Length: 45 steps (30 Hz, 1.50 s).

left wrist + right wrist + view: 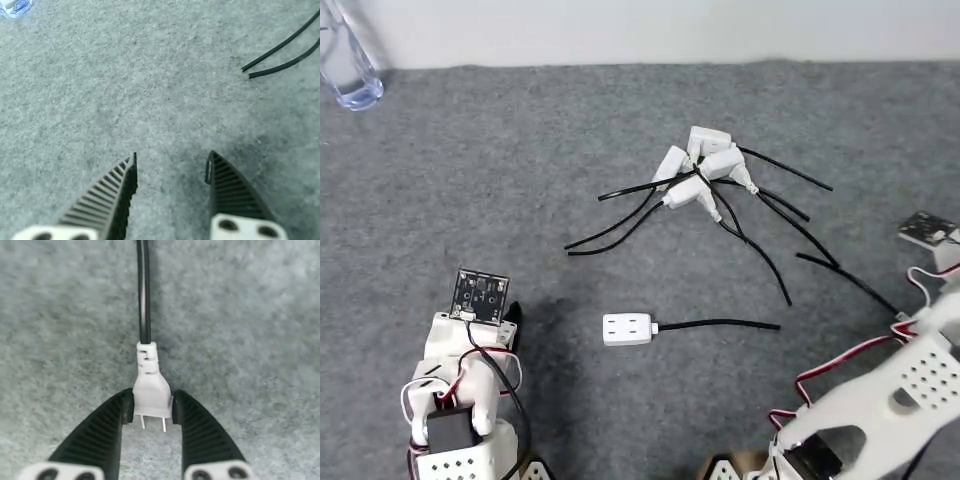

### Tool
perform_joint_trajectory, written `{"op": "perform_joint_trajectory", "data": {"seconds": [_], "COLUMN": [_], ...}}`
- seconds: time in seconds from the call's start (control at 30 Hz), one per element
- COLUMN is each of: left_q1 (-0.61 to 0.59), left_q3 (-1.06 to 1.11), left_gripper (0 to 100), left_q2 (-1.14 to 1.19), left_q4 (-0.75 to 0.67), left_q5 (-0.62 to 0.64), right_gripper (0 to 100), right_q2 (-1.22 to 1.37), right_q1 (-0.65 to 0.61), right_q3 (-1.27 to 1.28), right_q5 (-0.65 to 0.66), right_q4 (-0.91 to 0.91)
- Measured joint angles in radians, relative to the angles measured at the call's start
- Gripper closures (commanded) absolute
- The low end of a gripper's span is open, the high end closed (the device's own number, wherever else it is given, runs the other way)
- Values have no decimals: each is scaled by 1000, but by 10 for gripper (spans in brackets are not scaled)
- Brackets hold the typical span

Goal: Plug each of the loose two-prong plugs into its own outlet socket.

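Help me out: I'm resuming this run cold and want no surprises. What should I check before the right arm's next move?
1. Grip: the right gripper clamps both sides of the plug: ok.
2. Prongs bare and unblocked: ok.
3. Prong direction: they point back toward the wrist, so the plug probably needs re-aiming before insertion: not ok.
4. Outlet socket lies alone with its slots up and nothing plugged in: ok.
5. Left gripper open and empty, free to steady the socket: ok.
6. Held plug's cord free of the other plugs: cannot tell.
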Motion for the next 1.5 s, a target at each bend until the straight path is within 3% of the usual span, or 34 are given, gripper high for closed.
{"op": "perform_joint_trajectory", "data": {"seconds": [0.1,0.63,0.73,0.8,1.03,1.3,1.5], "left_q1": [0,0,0,0,0,0,0], "left_q3": [0,0,0,0,0,0,0], "left_gripper": [793,793,793,793,793,793,793], "left_q2": [0,0,0,0,0,0,0], "left_q4": [0,0,0,0,0,0,0], "left_q5": [0,0,0,0,0,0,0], "right_gripper": [836,879,898,990,992,991,991], "right_q2": [-5,-3,-3,-3,-2,-120,-269], "right_q1": [-2,-49,-60,-64,-84,-92,-92], "right_q3": [5,2,3,3,18,14,14], "right_q5": [0,0,0,0,-11,-334,-697], "right_q4": [6,81,87,87,112,236,236]}}
